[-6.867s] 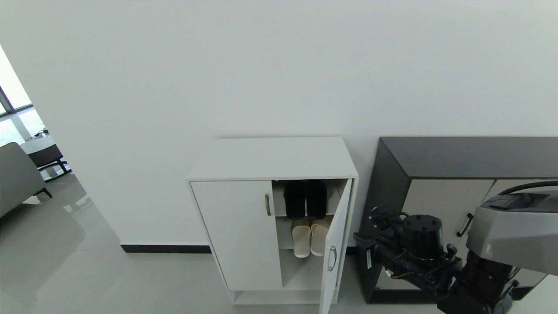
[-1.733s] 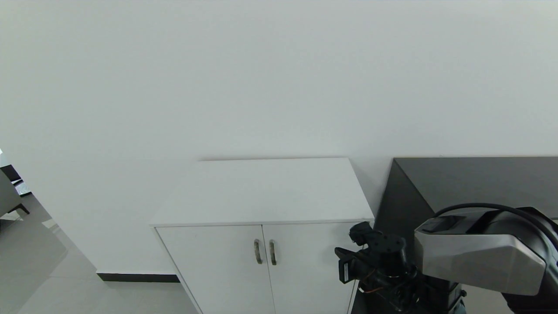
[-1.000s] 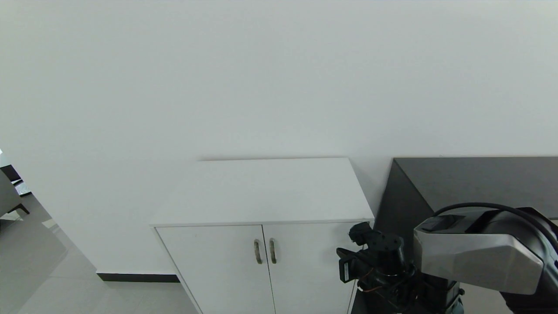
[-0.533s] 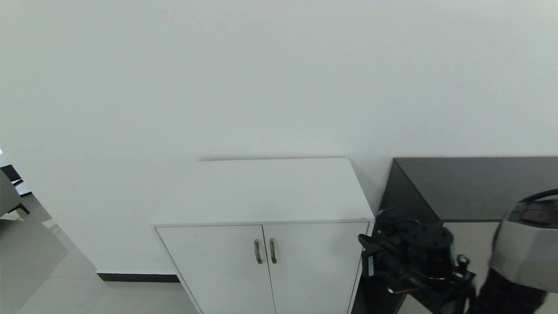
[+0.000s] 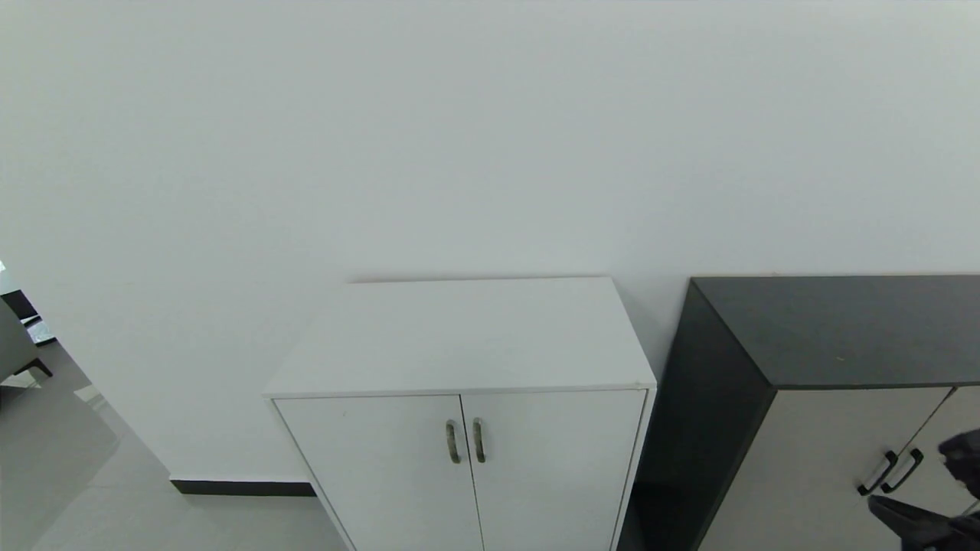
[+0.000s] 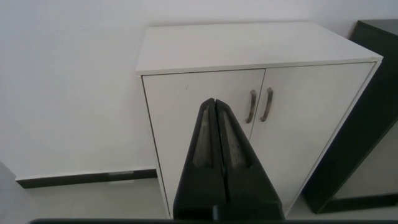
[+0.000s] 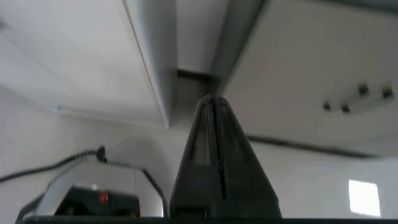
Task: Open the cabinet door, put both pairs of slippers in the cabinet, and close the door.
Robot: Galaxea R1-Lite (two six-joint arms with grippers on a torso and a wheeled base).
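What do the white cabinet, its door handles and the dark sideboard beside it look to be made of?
White cabinet: probably laminated board, matte white; flat, sharp-edged panels, no grain showing.
Door handles: likely metal, dull brushed grey-bronze sheen.
Dark sideboard: seemingly laminated board too; matte black top and side, paler grey doors.

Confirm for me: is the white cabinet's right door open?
No, the right door lies flush with the left door, their handles side by side.
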